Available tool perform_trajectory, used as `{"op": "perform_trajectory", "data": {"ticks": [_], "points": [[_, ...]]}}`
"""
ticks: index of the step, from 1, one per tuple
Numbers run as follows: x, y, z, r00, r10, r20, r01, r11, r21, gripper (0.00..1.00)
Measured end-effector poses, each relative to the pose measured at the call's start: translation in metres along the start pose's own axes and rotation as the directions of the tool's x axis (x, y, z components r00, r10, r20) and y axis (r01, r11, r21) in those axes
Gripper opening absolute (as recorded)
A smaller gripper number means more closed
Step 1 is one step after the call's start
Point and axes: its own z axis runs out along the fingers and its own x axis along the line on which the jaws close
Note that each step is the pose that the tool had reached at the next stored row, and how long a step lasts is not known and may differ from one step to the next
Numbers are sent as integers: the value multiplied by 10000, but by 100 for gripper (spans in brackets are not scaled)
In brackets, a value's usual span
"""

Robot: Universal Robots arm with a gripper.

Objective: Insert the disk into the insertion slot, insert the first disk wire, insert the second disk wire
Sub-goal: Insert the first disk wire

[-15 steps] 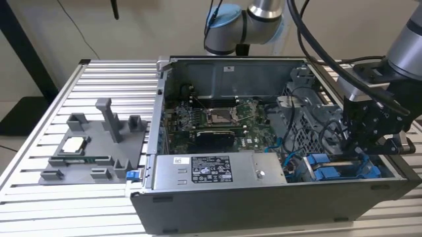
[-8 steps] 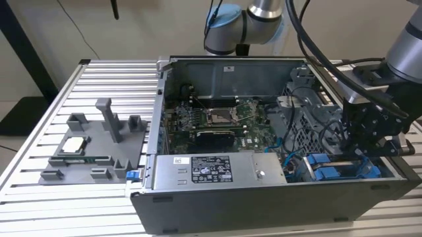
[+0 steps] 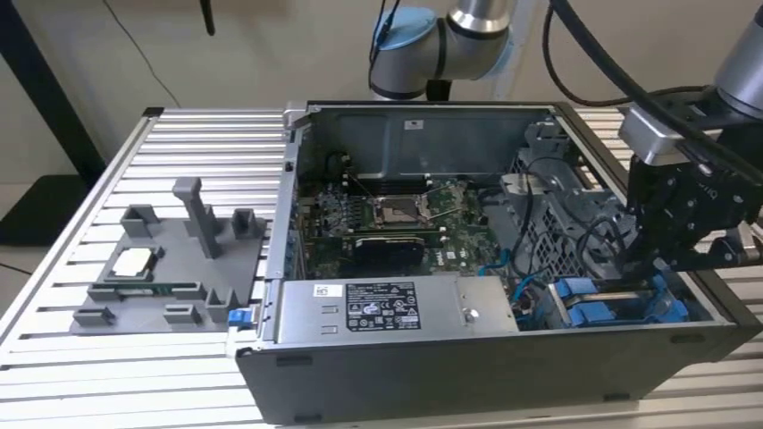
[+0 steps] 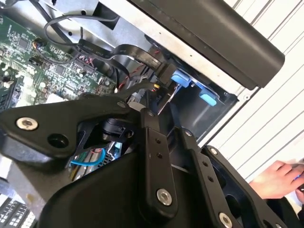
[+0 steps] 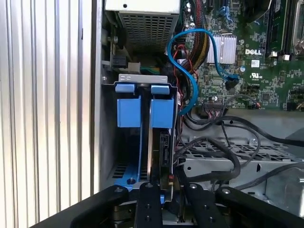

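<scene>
The disk (image 5: 164,148) stands on edge in the insertion slot (image 5: 107,142), its bright blue carrier tabs (image 5: 161,111) pointing towards the power supply. In the exterior view the slot (image 3: 620,304) sits in the case's near corner at that view's right, with my gripper (image 3: 646,264) reaching down into the case just above it. In both wrist views the gripper (image 5: 170,187) (image 4: 149,97) is at the disk's end and is part open, holding nothing. Black wires (image 5: 237,164) loop from there across the drive cage. A blue wire (image 5: 194,90) curves from the motherboard towards the disk.
The open computer case (image 3: 477,375) lies on a slatted aluminium table (image 3: 71,268). It holds a grey power-supply box (image 3: 394,308) and the motherboard (image 3: 394,214). A grey fixture (image 3: 167,268) with small parts stands at the exterior view's left. A person's hand (image 4: 280,178) rests beside the case.
</scene>
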Motion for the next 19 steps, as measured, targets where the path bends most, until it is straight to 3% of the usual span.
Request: {"op": "perform_trajectory", "data": {"ticks": [6, 12, 17, 19], "points": [[-13, 3, -103, 10000, 1, 12, -1, 10000, 9, 27], [-33, 7, -160, 9998, 6, 223, -7, 10000, 61, 27], [-36, -35, -160, 9988, 13, 484, -16, 10000, 74, 27], [-35, -95, -159, 9988, 0, 497, -3, 10000, 64, 27]]}}
